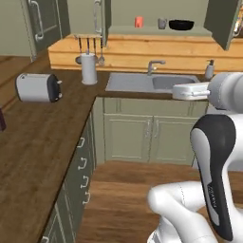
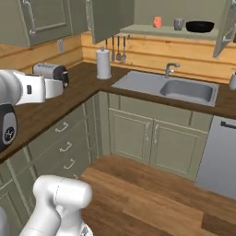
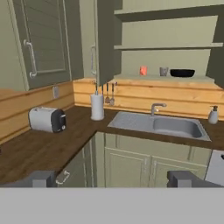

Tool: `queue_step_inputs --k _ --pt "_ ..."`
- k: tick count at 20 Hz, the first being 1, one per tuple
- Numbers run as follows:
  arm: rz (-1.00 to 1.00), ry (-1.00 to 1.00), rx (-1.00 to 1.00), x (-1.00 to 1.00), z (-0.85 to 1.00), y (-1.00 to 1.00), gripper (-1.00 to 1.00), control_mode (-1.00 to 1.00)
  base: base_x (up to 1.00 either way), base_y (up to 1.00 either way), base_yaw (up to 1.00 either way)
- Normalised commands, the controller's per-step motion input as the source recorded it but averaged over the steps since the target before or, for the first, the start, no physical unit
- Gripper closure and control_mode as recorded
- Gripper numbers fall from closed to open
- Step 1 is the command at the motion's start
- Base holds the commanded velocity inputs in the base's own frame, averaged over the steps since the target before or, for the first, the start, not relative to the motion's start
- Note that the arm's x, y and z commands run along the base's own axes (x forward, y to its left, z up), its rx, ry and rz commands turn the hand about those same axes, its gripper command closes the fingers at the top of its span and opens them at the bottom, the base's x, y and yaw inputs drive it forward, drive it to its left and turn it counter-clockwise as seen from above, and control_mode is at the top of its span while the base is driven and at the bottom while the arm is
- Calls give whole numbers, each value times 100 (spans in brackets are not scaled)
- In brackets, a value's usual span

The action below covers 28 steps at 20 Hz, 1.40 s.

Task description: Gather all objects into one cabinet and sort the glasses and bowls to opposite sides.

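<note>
cup [image 3: 143, 71], mug [image 3: 163, 71], dish [image 3: 182, 73] sitting on the cabinet [image 3: 162, 78] shelf above the sink [image 3: 159, 126] | toaster [image 3: 47, 119] sitting way left of it

**Corner kitchen in olive and wood**

A dark wood bench [image 3: 39, 151] runs along the left and turns across the middle of the frame, carrying a steel sink [image 3: 159, 126] with a tap [image 3: 156, 107]. A light timber backsplash [image 3: 175, 98] sits behind it. Olive base cabinets [image 2: 156, 138] stand below, over a plank floor [image 2: 152, 198]. A toaster [image 3: 47, 119] rests at left.
</note>
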Motion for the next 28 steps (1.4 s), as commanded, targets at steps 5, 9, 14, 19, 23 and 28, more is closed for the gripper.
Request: queue_step_inputs --k 5,9,14,19,23,28 --pt "0 0 0 0 0 0 -100 100 -100 -44 54" --pt "0 0 0 0 0 0 -100 100 -100 -6 41" --pt "0 0 0 0 0 0 -100 100 -100 0 49" --pt "0 0 0 0 0 0 -100 100 -99 0 49" --pt "0 0 0 0 0 0 -100 100 -100 0 42" --pt "0 0 0 0 0 0 -100 100 -74 31 31"
